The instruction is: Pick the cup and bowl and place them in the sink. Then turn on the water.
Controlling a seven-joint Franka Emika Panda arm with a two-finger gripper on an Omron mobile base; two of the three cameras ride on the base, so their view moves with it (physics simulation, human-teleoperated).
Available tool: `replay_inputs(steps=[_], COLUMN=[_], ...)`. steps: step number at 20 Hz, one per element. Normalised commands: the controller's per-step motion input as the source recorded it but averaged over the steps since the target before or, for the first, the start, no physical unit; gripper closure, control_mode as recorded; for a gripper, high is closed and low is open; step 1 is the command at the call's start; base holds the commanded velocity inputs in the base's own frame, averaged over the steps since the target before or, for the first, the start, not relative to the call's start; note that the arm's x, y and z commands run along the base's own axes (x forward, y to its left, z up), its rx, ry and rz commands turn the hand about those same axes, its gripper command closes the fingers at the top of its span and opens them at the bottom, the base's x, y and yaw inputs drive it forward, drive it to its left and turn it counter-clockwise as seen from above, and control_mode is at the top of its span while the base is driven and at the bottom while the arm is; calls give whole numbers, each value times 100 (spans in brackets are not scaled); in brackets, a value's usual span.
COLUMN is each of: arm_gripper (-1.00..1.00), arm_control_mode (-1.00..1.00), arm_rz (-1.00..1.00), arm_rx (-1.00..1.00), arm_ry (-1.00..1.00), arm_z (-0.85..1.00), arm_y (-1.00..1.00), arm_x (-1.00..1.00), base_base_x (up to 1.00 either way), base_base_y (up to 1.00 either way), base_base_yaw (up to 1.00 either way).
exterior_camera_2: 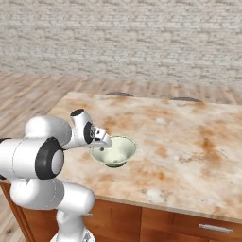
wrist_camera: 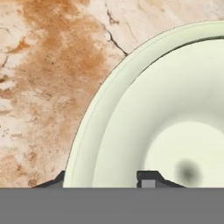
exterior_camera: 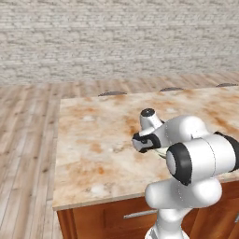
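Bowl (exterior_camera_2: 116, 152) pale cream-green; counter (exterior_camera_2: 189, 142) beige marble with rust veins; wall (exterior_camera_2: 121, 38) grey brick

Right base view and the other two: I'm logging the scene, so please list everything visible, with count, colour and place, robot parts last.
bowl: one, pale cream-green, on the counter near its front edge, empty.
counter: one, marbled beige and rust top, on brown wooden cabinets with metal drawer handles.
floor: wood planks, around the counter.
wall: pale brick, behind.
dark round shapes: several, at the counter's far edge; what they are is unclear.
arm: one, white with dark joints, reaching over the counter.
gripper: one, dark jaws straddling the bowl's rim, one tip inside, one outside.
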Motion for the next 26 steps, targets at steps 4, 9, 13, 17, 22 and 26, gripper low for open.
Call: replay_inputs(steps=[4, 9, 13, 17, 22, 26], arm_gripper=[100, 100, 100, 100, 100, 100], arm_control_mode=[-100, -100, -100, -100, -100, -100], arm_rz=[-4, -4, 0, 21, 28, 10], arm_rx=[0, -19, -13, -29, -30, -30], arm_ry=[0, 2, -1, 6, 21, 65], arm_z=[0, 77, 100, 100, 72, 26], arm_y=[10, 79, 100, 100, 71, 0], arm_x=[10, -5, -46, -36, -20, 2], base_base_x=[0, 0, 0, 0, 0, 0], base_base_y=[0, 0, 0, 0, 0, 0], base_base_yaw=[0, 0, 0, 0, 0, 0])
